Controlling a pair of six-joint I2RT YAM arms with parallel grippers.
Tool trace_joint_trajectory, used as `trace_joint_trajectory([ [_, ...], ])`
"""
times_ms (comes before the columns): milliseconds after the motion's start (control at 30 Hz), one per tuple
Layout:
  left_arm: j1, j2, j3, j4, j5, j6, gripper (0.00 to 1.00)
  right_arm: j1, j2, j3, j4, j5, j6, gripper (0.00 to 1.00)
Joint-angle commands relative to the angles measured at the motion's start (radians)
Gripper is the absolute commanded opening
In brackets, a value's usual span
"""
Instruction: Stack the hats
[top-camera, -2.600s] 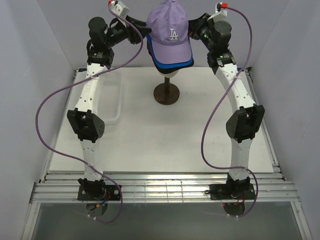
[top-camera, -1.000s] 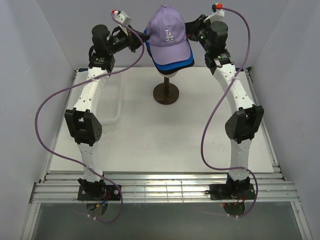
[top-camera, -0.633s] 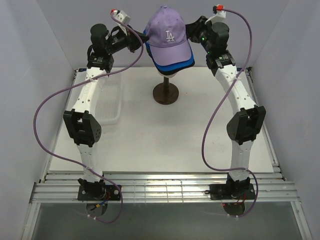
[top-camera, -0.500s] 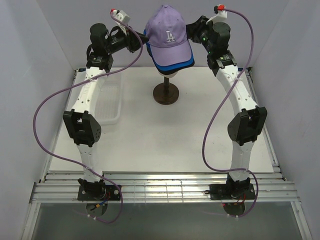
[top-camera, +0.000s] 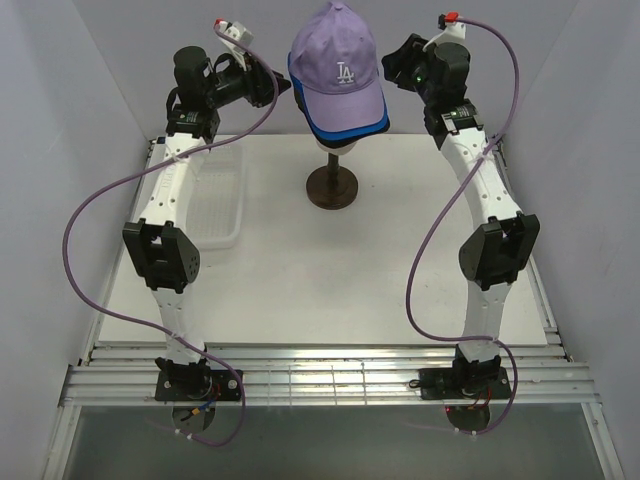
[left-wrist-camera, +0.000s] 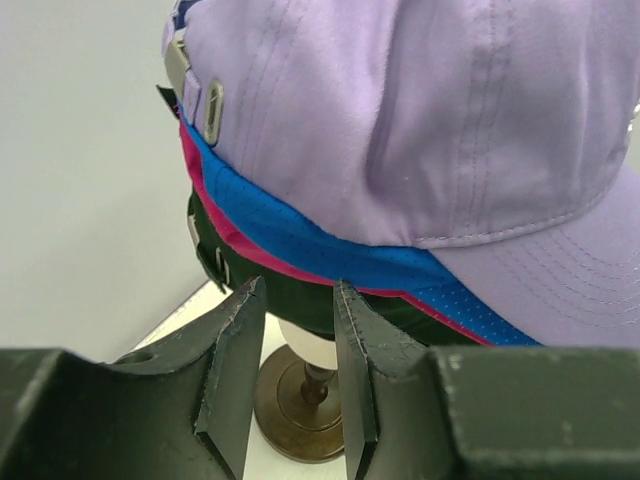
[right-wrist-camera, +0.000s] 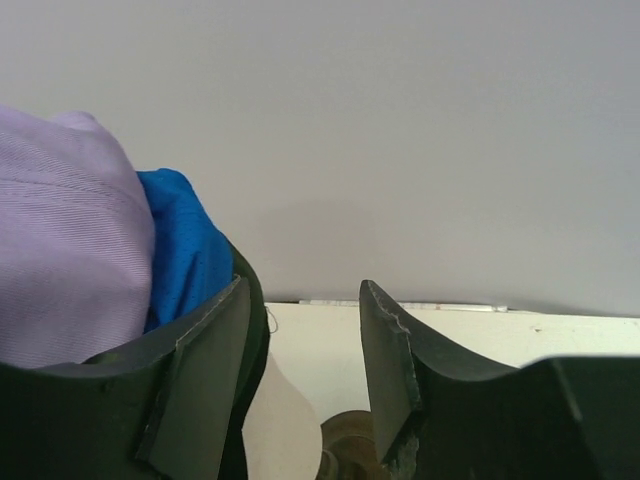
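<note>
Over the counter (top-camera: 300, 285), hats (top-camera: 340, 70) nest on the mannequin head (top-camera: 337, 151) for support; left gripper (left-wrist-camera: 298, 305) and right gripper (right-wrist-camera: 303, 300) hang parted, empty.

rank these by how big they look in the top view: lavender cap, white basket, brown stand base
1. lavender cap, though it sits raised, nearer the camera, which may inflate it
2. white basket
3. brown stand base
</note>
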Motion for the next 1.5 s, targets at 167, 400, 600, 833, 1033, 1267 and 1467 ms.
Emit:
trace_joint_trajectory([
  [167,0.010,-0.073,-0.004,-0.030,0.006,0.000,0.44,-0.009,-0.052,0.075,-0.015,0.038,-0.039,0.54],
  [400,0.039,-0.119,-0.034,-0.126,-0.073,0.050,0.44,-0.020,-0.162,-0.055,-0.061,0.053,-0.137,0.57],
  [600,0.047,-0.292,-0.211,-0.247,-0.325,0.193,0.44,-0.024,-0.366,-0.356,-0.163,0.102,-0.286,0.75],
  [833,0.061,-0.518,-0.488,-0.376,-0.520,0.307,0.54,-0.078,-0.612,-0.747,-0.210,0.064,-0.300,0.89],
  [1033,0.088,-0.708,-0.758,-0.453,-0.562,0.330,0.60,-0.113,-0.731,-1.069,-0.206,0.052,-0.231,0.89],
  [1267,0.130,-0.832,-1.027,-0.479,-0.636,0.302,0.60,-0.115,-0.813,-1.270,-0.193,0.084,-0.158,0.89],
  [1467,0.150,-0.874,-1.197,-0.467,-0.633,0.298,0.61,-0.115,-0.851,-1.384,-0.186,0.125,-0.132,0.90],
])
